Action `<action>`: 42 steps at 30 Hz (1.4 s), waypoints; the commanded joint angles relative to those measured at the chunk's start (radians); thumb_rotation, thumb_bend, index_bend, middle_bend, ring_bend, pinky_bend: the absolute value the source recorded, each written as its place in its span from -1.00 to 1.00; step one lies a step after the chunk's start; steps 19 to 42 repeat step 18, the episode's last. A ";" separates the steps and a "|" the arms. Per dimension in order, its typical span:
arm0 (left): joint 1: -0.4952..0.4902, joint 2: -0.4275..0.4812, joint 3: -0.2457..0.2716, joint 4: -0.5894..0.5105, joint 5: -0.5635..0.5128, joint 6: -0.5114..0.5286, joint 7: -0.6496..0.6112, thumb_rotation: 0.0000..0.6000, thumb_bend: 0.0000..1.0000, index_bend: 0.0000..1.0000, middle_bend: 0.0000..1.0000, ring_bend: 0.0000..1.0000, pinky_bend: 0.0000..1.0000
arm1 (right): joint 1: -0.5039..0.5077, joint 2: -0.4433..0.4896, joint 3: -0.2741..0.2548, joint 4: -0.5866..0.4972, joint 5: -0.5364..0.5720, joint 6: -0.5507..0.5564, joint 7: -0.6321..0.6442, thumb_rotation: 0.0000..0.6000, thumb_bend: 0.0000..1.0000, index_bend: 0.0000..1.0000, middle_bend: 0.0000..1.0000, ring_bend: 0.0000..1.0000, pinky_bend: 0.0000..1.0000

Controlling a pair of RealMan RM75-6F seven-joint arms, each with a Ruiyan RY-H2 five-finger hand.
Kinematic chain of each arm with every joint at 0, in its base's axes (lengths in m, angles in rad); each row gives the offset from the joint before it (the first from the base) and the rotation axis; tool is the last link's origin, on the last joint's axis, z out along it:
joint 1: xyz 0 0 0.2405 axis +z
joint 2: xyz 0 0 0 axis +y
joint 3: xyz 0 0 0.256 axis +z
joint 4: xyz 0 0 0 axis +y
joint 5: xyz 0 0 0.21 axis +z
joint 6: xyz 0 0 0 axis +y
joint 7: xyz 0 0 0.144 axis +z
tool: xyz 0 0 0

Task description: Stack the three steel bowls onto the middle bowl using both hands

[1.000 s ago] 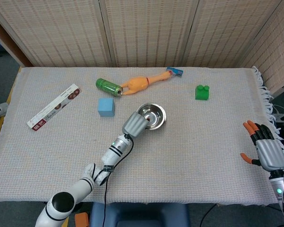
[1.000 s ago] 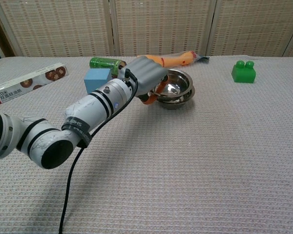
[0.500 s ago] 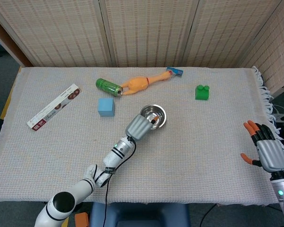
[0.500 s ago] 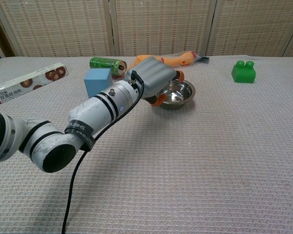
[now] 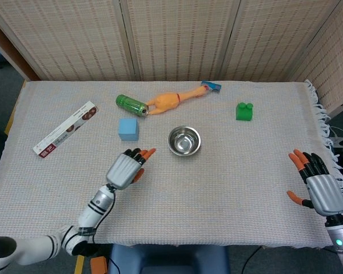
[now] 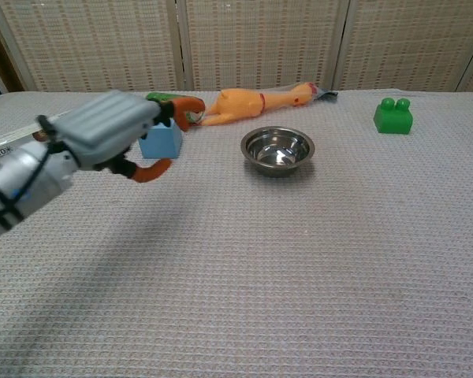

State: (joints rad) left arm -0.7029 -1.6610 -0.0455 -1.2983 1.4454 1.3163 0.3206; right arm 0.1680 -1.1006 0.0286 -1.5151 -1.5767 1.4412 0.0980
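A stack of steel bowls (image 5: pixel 184 140) (image 6: pixel 277 150) stands alone at the middle of the table, with nothing touching it. My left hand (image 5: pixel 127 167) (image 6: pixel 117 129) hovers to the left of the stack and nearer to me, fingers apart and holding nothing. Far off at the table's right edge, my right hand (image 5: pixel 318 189) is held up with its fingers spread, also holding nothing; the chest view does not show it.
A blue block (image 5: pixel 128 129) (image 6: pixel 161 139) sits just beyond my left hand. Behind the bowls lie a green can (image 5: pixel 131 105) and a rubber chicken (image 5: pixel 177 98) (image 6: pixel 256 102). A green brick (image 5: pixel 244 111) (image 6: pixel 393 116) stands at the back right, a long box (image 5: pixel 65 129) at the left.
My left hand has let go of the bowl stack and pulled back to the left and toward me, its fingers now spread. The right hand barely moved.
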 commanded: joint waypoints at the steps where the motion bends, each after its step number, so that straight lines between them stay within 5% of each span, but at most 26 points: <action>1: 0.446 0.389 0.227 -0.282 0.005 0.376 -0.231 1.00 -0.16 -0.95 -0.95 -1.00 -0.82 | -0.028 -0.021 -0.014 -0.033 -0.019 0.036 -0.072 1.00 -0.77 -1.00 -1.00 -1.00 -1.00; 7: 0.519 0.447 0.228 -0.240 0.024 0.398 -0.374 1.00 -0.18 -1.00 -1.00 -1.00 -0.79 | -0.050 -0.044 -0.039 -0.076 -0.026 0.033 -0.183 1.00 -0.77 -1.00 -1.00 -1.00 -1.00; 18: 0.539 0.449 0.168 -0.259 0.016 0.329 -0.307 1.00 -0.18 -1.00 -1.00 -1.00 -0.75 | -0.045 -0.029 -0.044 -0.064 -0.035 0.014 -0.147 1.00 -0.77 -1.00 -1.00 -1.00 -1.00; 42: 0.539 0.449 0.168 -0.259 0.016 0.329 -0.307 1.00 -0.18 -1.00 -1.00 -1.00 -0.75 | -0.045 -0.029 -0.044 -0.064 -0.035 0.014 -0.147 1.00 -0.77 -1.00 -1.00 -1.00 -1.00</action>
